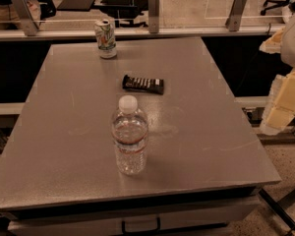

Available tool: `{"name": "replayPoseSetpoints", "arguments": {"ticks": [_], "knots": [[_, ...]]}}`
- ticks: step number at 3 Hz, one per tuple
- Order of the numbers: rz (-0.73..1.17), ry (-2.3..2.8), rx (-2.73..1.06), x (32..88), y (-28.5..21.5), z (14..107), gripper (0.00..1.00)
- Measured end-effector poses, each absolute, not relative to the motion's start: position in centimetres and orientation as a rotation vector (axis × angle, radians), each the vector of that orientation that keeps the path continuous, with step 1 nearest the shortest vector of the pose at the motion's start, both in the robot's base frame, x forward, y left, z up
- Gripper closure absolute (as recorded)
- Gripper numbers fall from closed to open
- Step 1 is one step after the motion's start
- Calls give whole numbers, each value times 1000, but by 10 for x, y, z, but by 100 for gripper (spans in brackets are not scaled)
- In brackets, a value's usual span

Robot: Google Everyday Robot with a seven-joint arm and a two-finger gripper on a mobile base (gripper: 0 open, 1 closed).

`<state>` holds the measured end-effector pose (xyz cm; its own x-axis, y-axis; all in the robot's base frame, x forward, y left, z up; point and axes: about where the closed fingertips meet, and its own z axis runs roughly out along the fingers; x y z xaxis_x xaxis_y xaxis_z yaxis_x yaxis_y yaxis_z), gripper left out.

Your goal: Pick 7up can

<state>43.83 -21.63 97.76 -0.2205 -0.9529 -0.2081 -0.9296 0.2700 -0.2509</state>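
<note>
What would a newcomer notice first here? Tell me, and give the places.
A clear water bottle stands upright near the front middle of the grey table. Behind it lies a dark snack bar, and the 7up can stands at the far edge, left of centre. The pale end effector hangs off the table's right side, apart from all three.

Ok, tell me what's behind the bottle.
A dark bar, then the 7up can at the far edge; both show whole. The gripper hangs right of the table.
</note>
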Motion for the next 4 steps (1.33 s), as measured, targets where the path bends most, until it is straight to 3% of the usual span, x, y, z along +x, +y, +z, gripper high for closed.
{"name": "replayPoseSetpoints", "arguments": {"ticks": [2,4], "knots": [[-89,2227,-1726,448,-214,980,0],[-81,2173,-1688,518,-196,986,0]]}}
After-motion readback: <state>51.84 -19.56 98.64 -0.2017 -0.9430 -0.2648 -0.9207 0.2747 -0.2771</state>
